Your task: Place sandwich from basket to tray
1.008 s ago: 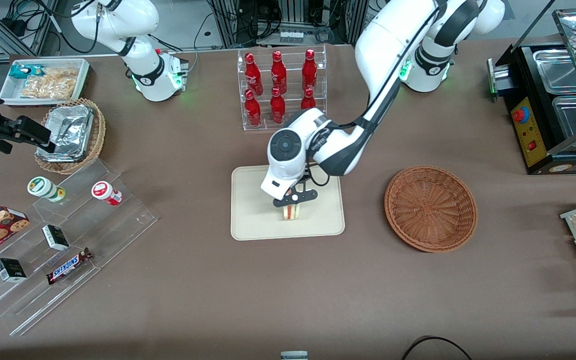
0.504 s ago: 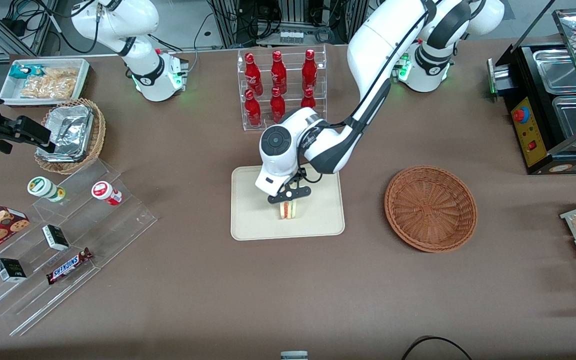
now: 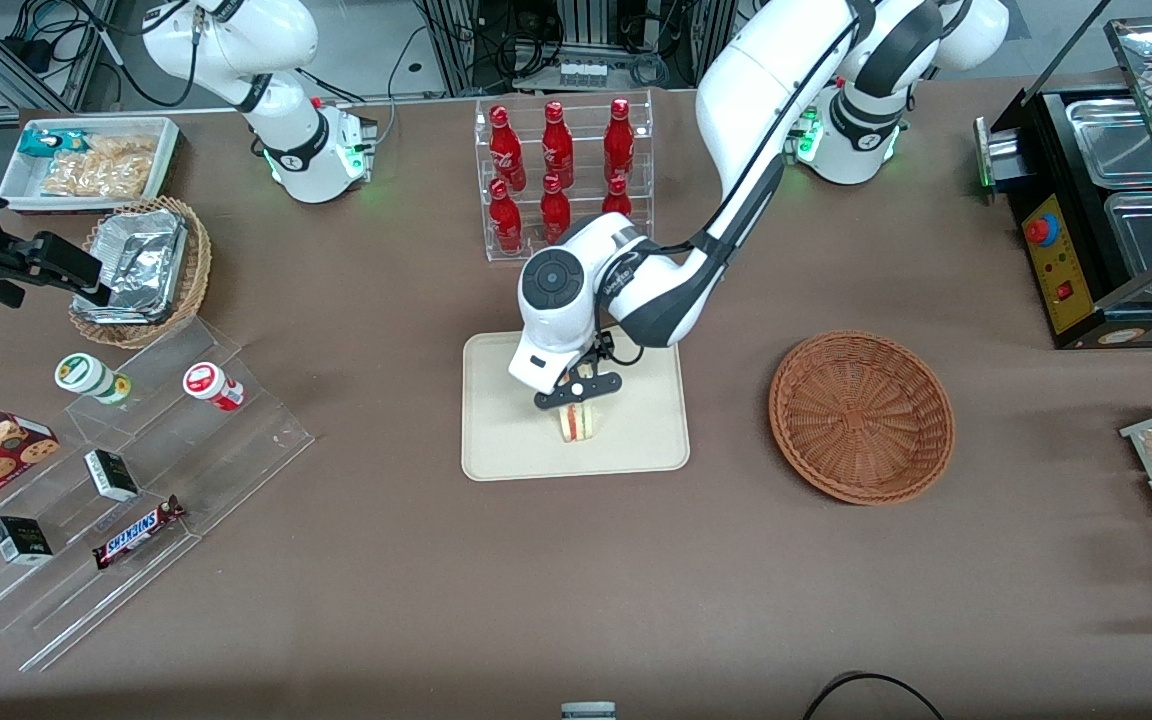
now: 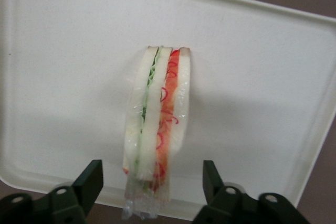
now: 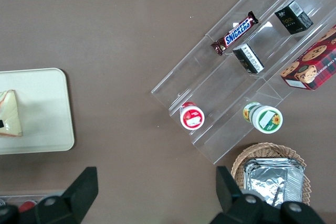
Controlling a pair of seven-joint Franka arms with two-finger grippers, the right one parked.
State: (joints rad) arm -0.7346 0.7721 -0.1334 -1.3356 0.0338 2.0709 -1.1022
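Observation:
The sandwich (image 3: 577, 422) stands on edge on the cream tray (image 3: 506, 420), near its middle; pale bread with green and red filling, in clear wrap (image 4: 157, 129). My left gripper (image 3: 576, 398) hangs just above it, open. In the left wrist view the gripper (image 4: 152, 174) straddles the wrapped end, and each black finger (image 4: 92, 179) stands clear of the bread over the tray (image 4: 252, 77). The reddish-brown basket (image 3: 861, 415) sits empty toward the working arm's end. The right wrist view shows the tray (image 5: 37, 108) with the sandwich (image 5: 10, 114) on it.
A clear rack of red bottles (image 3: 561, 175) stands farther from the camera than the tray. A stepped acrylic shelf (image 3: 136, 480) with snacks, a tan basket of foil containers (image 3: 141, 268) and a white bin (image 3: 91, 162) lie toward the parked arm's end. A black warmer (image 3: 1106, 220) is at the working arm's end.
The wrist shifted slightly toward the parked arm's end over the tray, and the sandwich moved a little with it. Over the last half second almost nothing moved.

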